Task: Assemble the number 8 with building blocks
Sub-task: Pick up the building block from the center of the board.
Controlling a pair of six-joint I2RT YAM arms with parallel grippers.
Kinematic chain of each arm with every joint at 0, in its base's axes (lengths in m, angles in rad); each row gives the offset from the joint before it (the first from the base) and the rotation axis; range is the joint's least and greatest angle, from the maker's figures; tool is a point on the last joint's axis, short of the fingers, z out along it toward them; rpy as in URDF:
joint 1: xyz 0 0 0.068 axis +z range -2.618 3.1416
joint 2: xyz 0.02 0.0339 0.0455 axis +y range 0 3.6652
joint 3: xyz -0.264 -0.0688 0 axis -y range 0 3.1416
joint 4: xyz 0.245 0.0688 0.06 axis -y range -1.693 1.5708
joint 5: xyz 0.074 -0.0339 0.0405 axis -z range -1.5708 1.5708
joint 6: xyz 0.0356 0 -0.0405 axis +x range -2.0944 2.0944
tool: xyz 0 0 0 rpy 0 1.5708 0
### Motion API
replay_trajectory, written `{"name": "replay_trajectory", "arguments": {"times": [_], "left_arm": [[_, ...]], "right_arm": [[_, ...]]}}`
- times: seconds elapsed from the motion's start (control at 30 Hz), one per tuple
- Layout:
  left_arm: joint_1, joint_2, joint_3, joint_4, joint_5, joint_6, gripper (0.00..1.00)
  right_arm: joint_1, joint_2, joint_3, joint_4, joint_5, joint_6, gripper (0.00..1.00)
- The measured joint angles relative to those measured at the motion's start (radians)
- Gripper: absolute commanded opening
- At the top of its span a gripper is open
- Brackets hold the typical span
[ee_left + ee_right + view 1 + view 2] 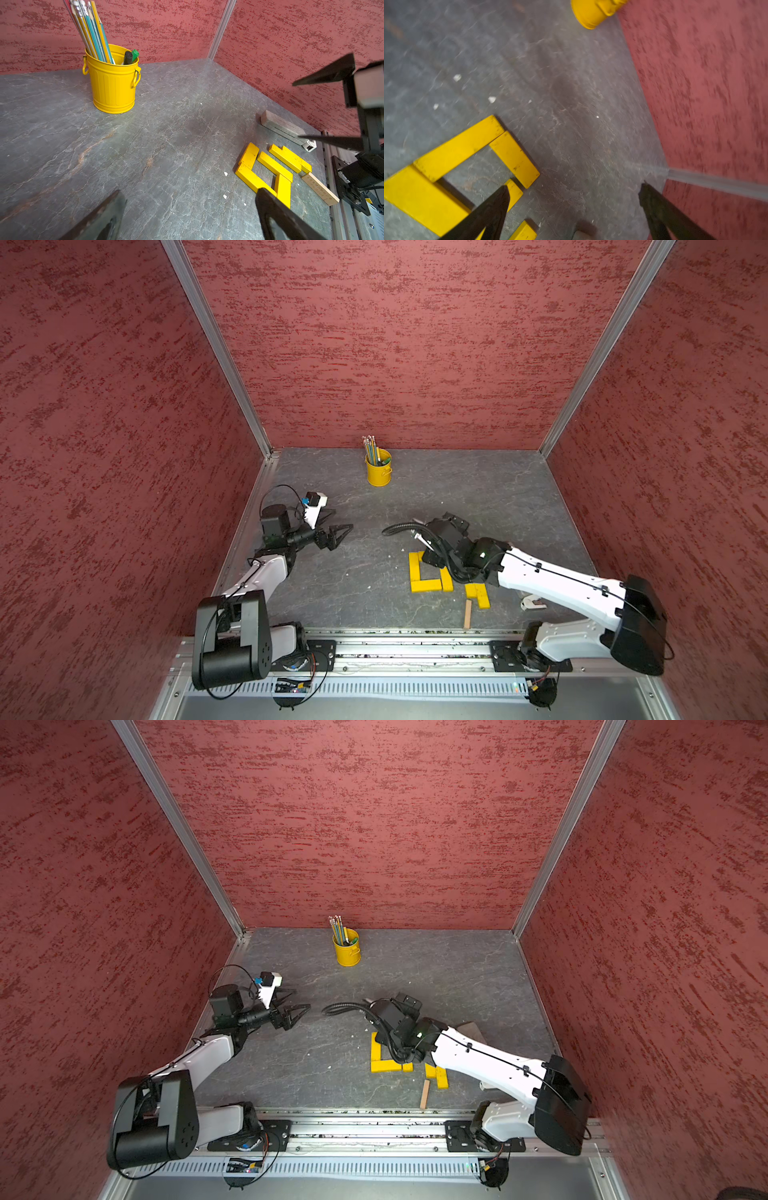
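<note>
Four yellow building blocks (426,585) lie flat in a square loop on the grey table, also seen in the left wrist view (253,180) and the right wrist view (458,147). Two more yellow blocks (478,593) lie side by side just right of the loop. A tan block (468,614) lies near the front edge. My right gripper (575,187) hangs open and empty over the loop's far side; it also shows in the left wrist view (296,110). My left gripper (343,518) is open and empty, far left of the blocks. No number 8 shows.
A yellow pencil bucket (379,468) stands at the back centre. A grey-brown slab (280,124) lies near the right wall, behind the right arm. A small white object (532,603) sits under that arm. Red walls enclose three sides; a metal rail (415,649) runs along the front.
</note>
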State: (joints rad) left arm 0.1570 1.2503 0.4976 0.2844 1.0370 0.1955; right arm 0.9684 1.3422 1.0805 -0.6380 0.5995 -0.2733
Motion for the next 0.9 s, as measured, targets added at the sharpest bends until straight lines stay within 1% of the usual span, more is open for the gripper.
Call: {"name": "replay_trajectory", "arguments": {"times": [0.07, 0.1, 0.13, 0.17, 0.2, 0.23, 0.3, 0.33, 0.4, 0.5, 0.57, 0.6, 0.67, 0.77, 0.83, 0.9], "left_arm": [[0.0, -0.014, 0.0, 0.0, 0.0, -0.002, 1.0], [0.0, -0.021, 0.0, 0.0, 0.0, -0.004, 1.0], [0.0, -0.027, 0.0, 0.0, 0.0, -0.005, 1.0], [0.0, -0.03, 0.0, 0.0, 0.0, -0.006, 0.99], [0.0, -0.034, 0.0, 0.0, 0.0, -0.008, 1.0], [0.0, -0.035, 0.0, 0.0, -0.001, -0.008, 1.0], [0.0, -0.035, 0.0, 0.0, -0.002, -0.009, 1.0], [0.0, -0.035, 0.0, 0.0, -0.002, -0.011, 1.0], [0.0, -0.035, 0.0, 0.001, -0.002, -0.017, 1.0], [-0.002, -0.035, 0.0, 0.001, -0.001, -0.025, 1.0], [-0.005, -0.036, 0.0, 0.0, -0.003, -0.026, 1.0], [-0.007, -0.037, 0.0, 0.0, -0.003, -0.026, 1.0], [-0.01, -0.043, 0.0, -0.002, -0.006, -0.026, 1.0], [-0.011, -0.066, 0.0, -0.021, -0.012, -0.026, 1.0], [-0.011, -0.089, -0.002, -0.032, -0.019, -0.025, 1.0], [-0.011, -0.109, -0.004, -0.038, -0.025, -0.024, 1.0]], "right_arm": [[-0.003, 0.023, 0.108, -0.128, -0.014, 0.158, 0.99], [-0.003, 0.04, 0.158, -0.188, -0.04, 0.253, 0.99], [-0.003, 0.057, 0.196, -0.243, -0.093, 0.353, 0.99], [-0.003, 0.065, 0.204, -0.264, -0.148, 0.425, 0.99], [-0.002, 0.065, 0.193, -0.282, -0.228, 0.512, 0.99], [0.004, 0.055, 0.157, -0.293, -0.308, 0.602, 0.99], [0.032, 0.004, 0.048, -0.294, -0.407, 0.768, 0.99], [0.049, -0.049, -0.024, -0.29, -0.45, 0.856, 0.99], [0.088, -0.196, -0.155, -0.295, -0.51, 1.033, 0.99], [0.175, -0.455, -0.291, -0.311, -0.543, 1.285, 0.99], [0.249, -0.536, -0.317, -0.319, -0.549, 1.392, 0.99], [0.278, -0.531, -0.32, -0.318, -0.556, 1.427, 0.99], [0.309, -0.461, -0.32, -0.312, -0.571, 1.464, 0.99], [0.318, -0.321, -0.332, -0.298, -0.575, 1.493, 0.99], [0.318, -0.297, -0.373, -0.28, -0.575, 1.527, 0.94], [0.319, -0.349, -0.437, -0.275, -0.575, 1.587, 0.86]]}}
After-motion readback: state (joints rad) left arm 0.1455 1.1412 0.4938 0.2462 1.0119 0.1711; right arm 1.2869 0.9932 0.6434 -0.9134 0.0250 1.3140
